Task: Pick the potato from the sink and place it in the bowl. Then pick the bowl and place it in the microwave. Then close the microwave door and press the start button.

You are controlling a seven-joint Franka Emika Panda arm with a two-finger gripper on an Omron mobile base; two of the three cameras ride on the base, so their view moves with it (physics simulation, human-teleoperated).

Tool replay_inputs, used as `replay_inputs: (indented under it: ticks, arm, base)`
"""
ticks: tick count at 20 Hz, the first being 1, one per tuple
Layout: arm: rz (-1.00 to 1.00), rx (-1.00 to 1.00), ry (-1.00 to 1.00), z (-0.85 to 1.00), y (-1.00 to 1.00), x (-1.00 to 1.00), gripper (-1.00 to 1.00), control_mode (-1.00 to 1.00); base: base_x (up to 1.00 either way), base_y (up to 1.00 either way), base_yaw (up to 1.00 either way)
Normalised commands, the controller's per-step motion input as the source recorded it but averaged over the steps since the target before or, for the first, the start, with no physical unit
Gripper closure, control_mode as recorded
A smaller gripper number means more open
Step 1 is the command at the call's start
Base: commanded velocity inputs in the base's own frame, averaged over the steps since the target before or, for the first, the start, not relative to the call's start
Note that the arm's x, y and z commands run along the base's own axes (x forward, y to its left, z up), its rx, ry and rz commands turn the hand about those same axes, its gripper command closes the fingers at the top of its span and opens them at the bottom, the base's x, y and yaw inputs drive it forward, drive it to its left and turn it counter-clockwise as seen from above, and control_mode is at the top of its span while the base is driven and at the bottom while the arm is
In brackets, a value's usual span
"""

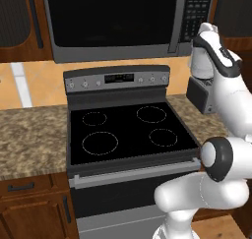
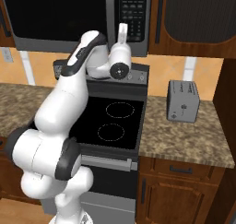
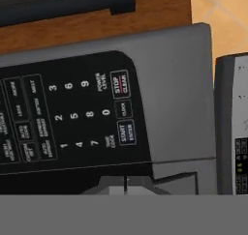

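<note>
The microwave (image 1: 118, 21) hangs over the stove, and its microwave door (image 1: 108, 16) stands closed with dark glass. My gripper (image 2: 123, 28) is raised and points at the right-hand keypad (image 2: 132, 13), its fingers shut together with nothing between them. In the hand view the keypad (image 3: 72, 118) lies rolled sideways. The shut gripper (image 3: 125, 184) sits just below the start button (image 3: 127, 132), a little apart from it, and the stop button (image 3: 119, 84) is further up. The potato, the bowl and the sink are out of view.
A stove with a black cooktop (image 1: 128, 130) and a grey control panel (image 1: 118, 79) stands right under the arm. A steel toaster (image 2: 183, 101) sits on the speckled counter (image 2: 184, 140) to the right. Brown wall cabinets (image 2: 198, 15) flank the microwave.
</note>
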Motion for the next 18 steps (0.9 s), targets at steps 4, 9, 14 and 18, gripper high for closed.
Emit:
replay_inputs:
  ticks: [4, 9, 14, 18]
  arm:
    - [0.00, 0.02, 0.00, 0.13, -0.18, 0.40, 1.00, -1.00]
    - [0.00, 0.00, 0.00, 0.00, -0.12, 0.44, 1.00, -1.00]
    - [0.00, 0.00, 0.00, 0.00, 0.00, 0.49, 1.00, -1.00]
    - [0.00, 0.00, 0.00, 0.00, 0.00, 0.52, 1.00, -1.00]
  base:
    - [0.00, 0.00, 0.00]
    - [0.00, 0.00, 0.00]
    - [0.00, 0.00, 0.00]
    - [0.00, 0.00, 0.00]
